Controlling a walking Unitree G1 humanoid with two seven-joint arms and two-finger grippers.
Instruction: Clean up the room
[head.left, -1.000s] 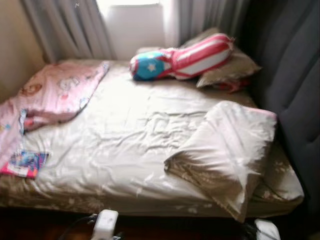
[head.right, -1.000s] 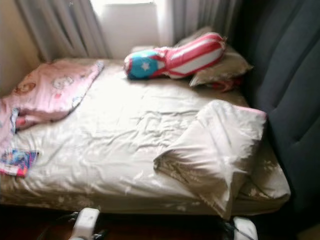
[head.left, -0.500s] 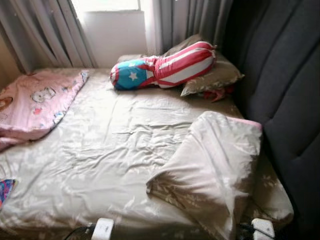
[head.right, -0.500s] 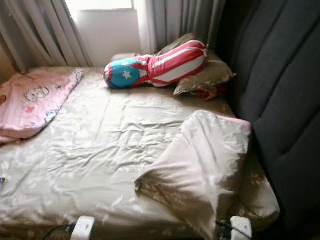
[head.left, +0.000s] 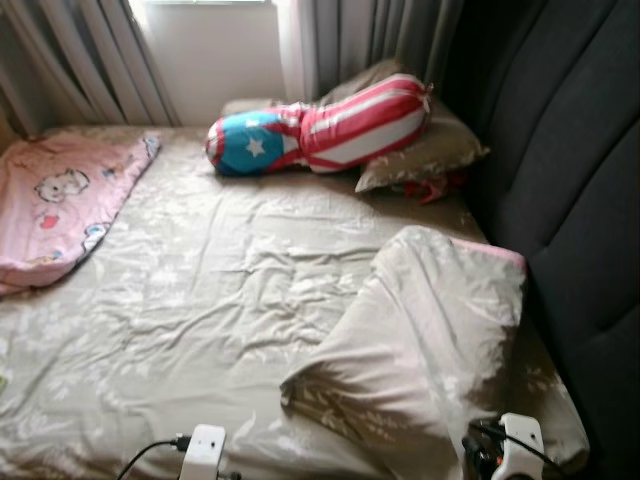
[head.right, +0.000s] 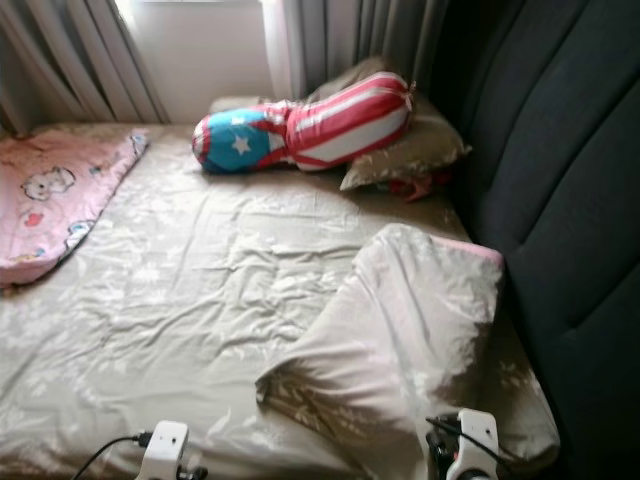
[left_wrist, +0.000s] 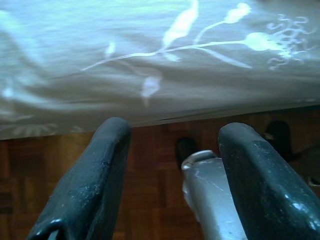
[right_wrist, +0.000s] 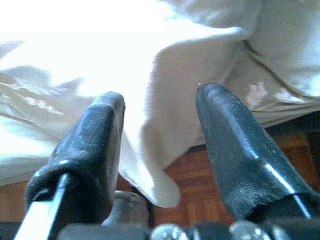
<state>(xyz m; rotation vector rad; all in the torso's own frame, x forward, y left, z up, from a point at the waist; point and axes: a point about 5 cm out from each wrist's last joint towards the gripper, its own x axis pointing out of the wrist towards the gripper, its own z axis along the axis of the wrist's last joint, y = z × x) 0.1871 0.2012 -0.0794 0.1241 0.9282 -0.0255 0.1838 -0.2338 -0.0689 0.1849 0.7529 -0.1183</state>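
On your far left, a pink blanket (head.left: 55, 205) with cartoon pictures lies at the edge of the bed (head.left: 210, 300). The bed has a tan sheet with white flowers, all wrinkled. Your left gripper (left_wrist: 170, 150) hangs low at the bed's front edge, over the brown wood floor (left_wrist: 150, 200). Its two black fingers are spread apart and hold nothing. At the back, near the grey curtains (head.left: 360, 40), a long red, white and blue pillow (head.left: 320, 130) leans on a tan pillow (head.left: 425, 155). Further right, a folded tan blanket (head.left: 430, 330) lies by the dark headboard (head.left: 570, 200). Your right gripper (right_wrist: 160, 125) is just in front of its hanging corner, fingers apart and holding nothing.
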